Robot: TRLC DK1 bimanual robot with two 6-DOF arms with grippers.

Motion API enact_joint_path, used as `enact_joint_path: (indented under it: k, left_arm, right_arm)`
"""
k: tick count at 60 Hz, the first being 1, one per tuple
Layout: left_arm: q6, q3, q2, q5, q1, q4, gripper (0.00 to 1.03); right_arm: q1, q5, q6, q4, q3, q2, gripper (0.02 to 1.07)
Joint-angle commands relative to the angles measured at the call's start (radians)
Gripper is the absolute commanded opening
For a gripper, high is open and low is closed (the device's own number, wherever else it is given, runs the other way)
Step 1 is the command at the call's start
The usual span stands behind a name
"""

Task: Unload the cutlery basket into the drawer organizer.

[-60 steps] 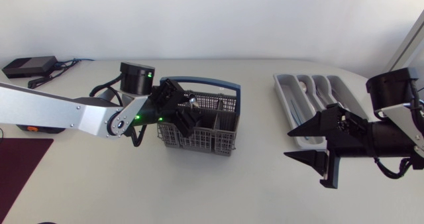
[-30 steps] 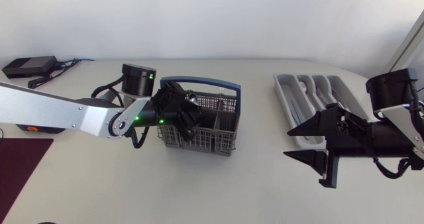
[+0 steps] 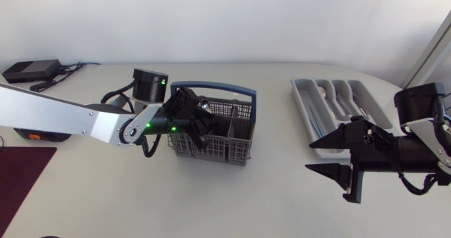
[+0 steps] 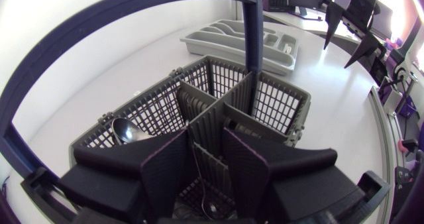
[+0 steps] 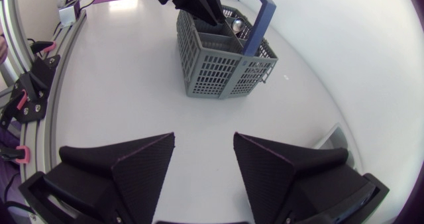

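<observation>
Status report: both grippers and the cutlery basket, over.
Left gripper open, just above cutlery basket, over a compartment with a spoon in it. Another spoon in a neighbouring compartment. Right gripper open, empty, over table beside drawer organizer. Nothing blocking.

A white table (image 3: 232,196) carries a flat black box (image 3: 29,70) at its far left corner, with dark cables (image 3: 67,72) trailing from the box along the back edge. Nearer, at the left edge, sits a small black and orange object (image 3: 32,135). A dark maroon mat (image 3: 21,178) covers the near left corner.
</observation>
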State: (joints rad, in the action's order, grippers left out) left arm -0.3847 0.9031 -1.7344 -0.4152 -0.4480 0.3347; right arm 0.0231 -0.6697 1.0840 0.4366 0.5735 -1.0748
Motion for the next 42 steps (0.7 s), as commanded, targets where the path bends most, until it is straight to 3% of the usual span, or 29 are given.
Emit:
enact_joint_path:
  k: [1, 9, 16, 42]
  left_arm:
    - [0.018, 0.028, -0.033, -0.013, 0.003, 0.000, 0.39]
    - [0.041, 0.043, -0.050, -0.013, 0.002, 0.000, 0.38]
    - [0.055, 0.046, -0.047, -0.013, 0.005, 0.000, 0.26]
    - [0.127, 0.008, -0.004, -0.019, 0.022, 0.026, 0.20]
  right_arm:
    - [0.009, -0.016, 0.033, -0.009, -0.023, -0.027, 0.68]
    - [0.001, -0.033, 0.036, -0.032, -0.020, -0.057, 0.68]
    - [-0.012, -0.033, 0.031, -0.038, -0.014, -0.071, 0.68]
    - [-0.031, -0.033, 0.016, -0.052, -0.020, -0.091, 0.68]
